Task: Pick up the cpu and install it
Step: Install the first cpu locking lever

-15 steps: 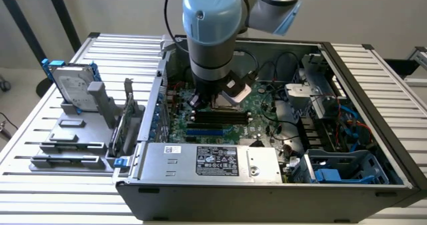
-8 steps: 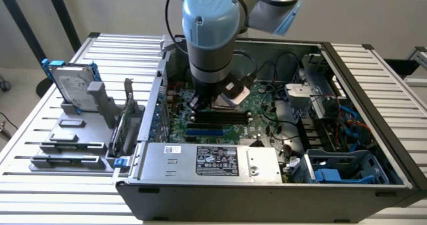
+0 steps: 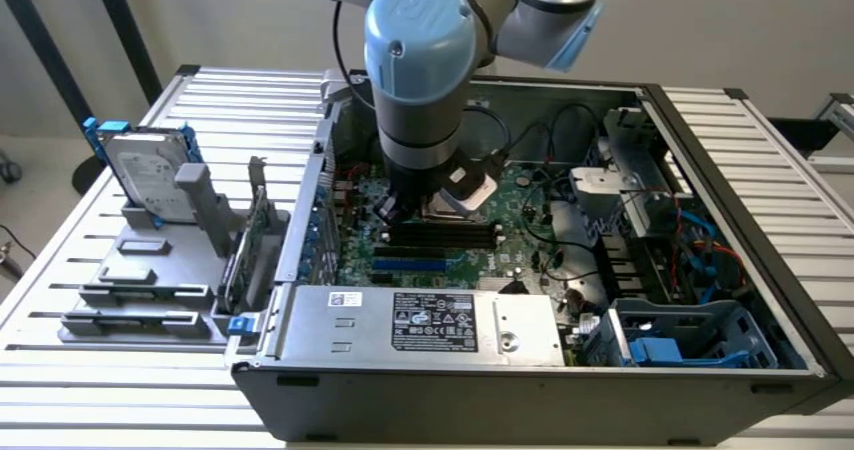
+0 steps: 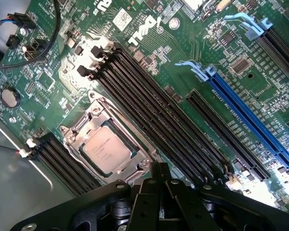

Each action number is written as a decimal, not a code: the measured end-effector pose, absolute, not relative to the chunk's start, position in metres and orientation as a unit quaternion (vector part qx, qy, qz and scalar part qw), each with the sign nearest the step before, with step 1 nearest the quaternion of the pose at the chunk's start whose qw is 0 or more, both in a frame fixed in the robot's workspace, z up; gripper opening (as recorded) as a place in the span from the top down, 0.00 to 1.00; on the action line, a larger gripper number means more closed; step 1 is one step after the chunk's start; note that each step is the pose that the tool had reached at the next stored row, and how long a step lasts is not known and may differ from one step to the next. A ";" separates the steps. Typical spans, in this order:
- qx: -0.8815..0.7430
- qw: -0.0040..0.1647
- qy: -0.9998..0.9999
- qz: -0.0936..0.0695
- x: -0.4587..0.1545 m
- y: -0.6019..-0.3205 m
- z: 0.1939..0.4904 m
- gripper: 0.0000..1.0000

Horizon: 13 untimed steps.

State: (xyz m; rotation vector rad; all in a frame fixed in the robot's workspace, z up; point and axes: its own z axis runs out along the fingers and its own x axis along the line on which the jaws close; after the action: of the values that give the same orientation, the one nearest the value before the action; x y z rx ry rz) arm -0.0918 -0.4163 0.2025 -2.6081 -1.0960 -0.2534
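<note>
Wrist view: looks down on the green motherboard, with the gripper's black body across the near edge of the picture.
Cpu: the cpu, silver-grey top with a thin pale rim, lies flat inside the socket frame, square to it as far as I can judge.
Socket frame: metal surround stands around the cpu on all visible sides; whether the retention plate and lever are shut over the chip I cannot tell.
Jaws: clenched together with nothing between them; the tip sits just beside the socket's corner, apart from the cpu.
Neighbours: black memory slots run along one side of the socket, a second short bank along the other; the blue expansion slot is well apart.
Exterior view: the arm reaches down into the open computer case, the gripper low over the middle of the motherboard, just above the memory slots.
Outside the case: a hard drive in a blue frame stands on the grey holder near the slatted table's edge on the exterior view's left; the holder's small pocket looks empty of any chip.
Progress, judged: pick-up and placing look done, since the cpu rests in the socket and the jaws carry nothing.
Left, judged: locking the socket, if it is not yet locked; the pictures do not settle it.
</note>
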 end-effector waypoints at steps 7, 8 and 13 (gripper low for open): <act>-0.907 0.149 -0.383 -0.088 -0.093 -0.413 0.199 0.89; -0.907 0.149 -0.384 -0.088 -0.094 -0.413 0.199 0.89; -0.907 0.149 -0.384 -0.087 -0.095 -0.413 0.198 0.89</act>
State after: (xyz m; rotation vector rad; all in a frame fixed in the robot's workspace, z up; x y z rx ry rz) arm -0.0951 -0.4129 0.1980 -2.6074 -1.1042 -0.2514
